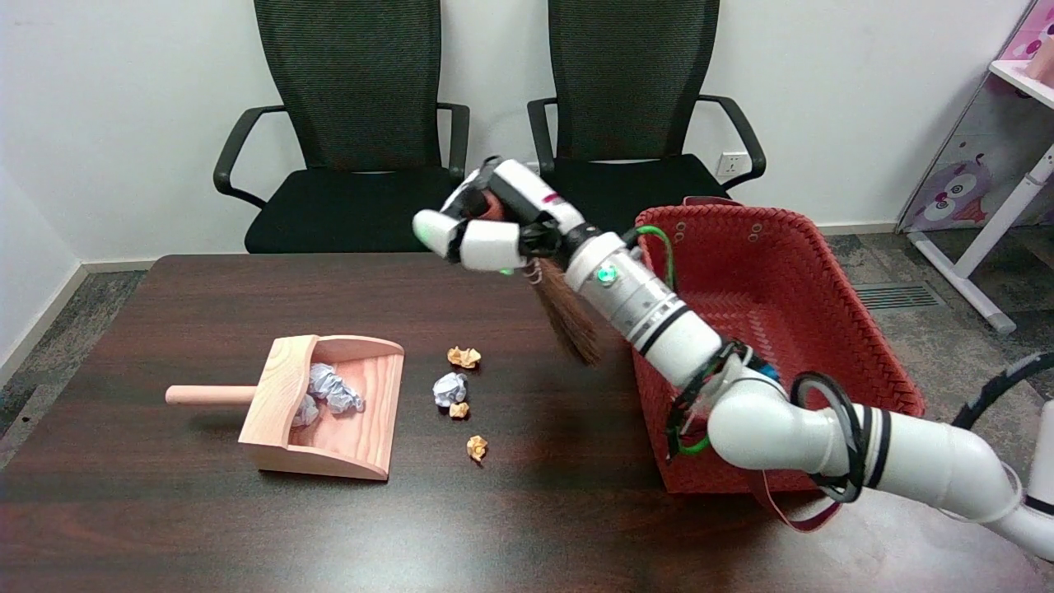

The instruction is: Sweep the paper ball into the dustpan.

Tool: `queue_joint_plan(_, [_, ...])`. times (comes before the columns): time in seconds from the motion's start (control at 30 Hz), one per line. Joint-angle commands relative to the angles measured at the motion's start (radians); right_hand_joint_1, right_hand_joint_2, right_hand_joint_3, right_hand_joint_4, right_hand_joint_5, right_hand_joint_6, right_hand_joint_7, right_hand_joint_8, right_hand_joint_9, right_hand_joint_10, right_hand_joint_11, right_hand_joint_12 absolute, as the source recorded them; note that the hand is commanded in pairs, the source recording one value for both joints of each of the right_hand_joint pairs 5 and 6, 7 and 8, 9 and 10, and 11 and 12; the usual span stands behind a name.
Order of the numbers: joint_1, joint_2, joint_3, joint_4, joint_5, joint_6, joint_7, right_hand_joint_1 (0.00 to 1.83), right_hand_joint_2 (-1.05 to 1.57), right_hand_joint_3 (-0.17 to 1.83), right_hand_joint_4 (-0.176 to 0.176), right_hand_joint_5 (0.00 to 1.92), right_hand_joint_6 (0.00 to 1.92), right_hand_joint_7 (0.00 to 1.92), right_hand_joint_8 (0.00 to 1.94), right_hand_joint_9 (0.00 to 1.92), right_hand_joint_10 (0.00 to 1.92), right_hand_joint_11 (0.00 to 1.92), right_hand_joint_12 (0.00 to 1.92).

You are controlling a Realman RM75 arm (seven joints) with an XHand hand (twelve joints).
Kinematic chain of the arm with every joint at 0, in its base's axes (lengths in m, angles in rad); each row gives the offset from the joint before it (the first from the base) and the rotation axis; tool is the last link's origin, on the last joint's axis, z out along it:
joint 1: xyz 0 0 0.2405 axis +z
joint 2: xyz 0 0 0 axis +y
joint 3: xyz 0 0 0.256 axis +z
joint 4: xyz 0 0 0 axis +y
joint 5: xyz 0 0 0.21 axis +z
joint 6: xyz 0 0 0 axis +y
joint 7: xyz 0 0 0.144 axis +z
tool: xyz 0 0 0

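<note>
A wooden dustpan (350,432) lies left of centre on the table, its handle pointing left and its mouth facing right. Crumpled white paper (331,390) sits inside it. Just right of the mouth lie a white paper ball (450,388) and three small tan ones (464,357) (459,409) (477,447). My right hand (486,218) hangs in the air above the table's far middle, gripping a small brown brush (568,317) whose bristles point down and to the right, well clear of the balls.
A red woven basket (823,272) stands at the table's right end under my forearm. Two black office chairs stand behind the dark wooden table (206,527). A white desk is at the far right.
</note>
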Motion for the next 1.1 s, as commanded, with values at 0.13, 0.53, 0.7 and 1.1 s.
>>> queue_joint_plan(0.13, [0.096,-0.136,-0.045,0.116,-0.028,-0.254,-0.214,0.99,1.57,0.55,0.035,1.92,1.92,1.92,1.92,1.92,1.92,1.92,1.92])
queue_joint_plan(0.53, [0.087,-0.223,-0.043,0.272,0.066,-0.260,-0.090,0.98,1.57,0.48,0.027,1.92,1.92,1.92,1.92,1.92,1.92,1.92,1.92])
queue_joint_plan(0.7, [0.102,-0.287,-0.043,0.374,0.143,-0.270,0.029,0.98,1.57,0.47,0.028,1.92,1.92,1.92,1.92,1.92,1.92,1.92,1.92])
queue_joint_plan(1.1, [0.120,-0.342,-0.045,0.410,0.135,-0.256,0.394,0.95,1.57,0.35,0.013,1.92,1.92,1.92,1.92,1.92,1.92,1.92,1.92])
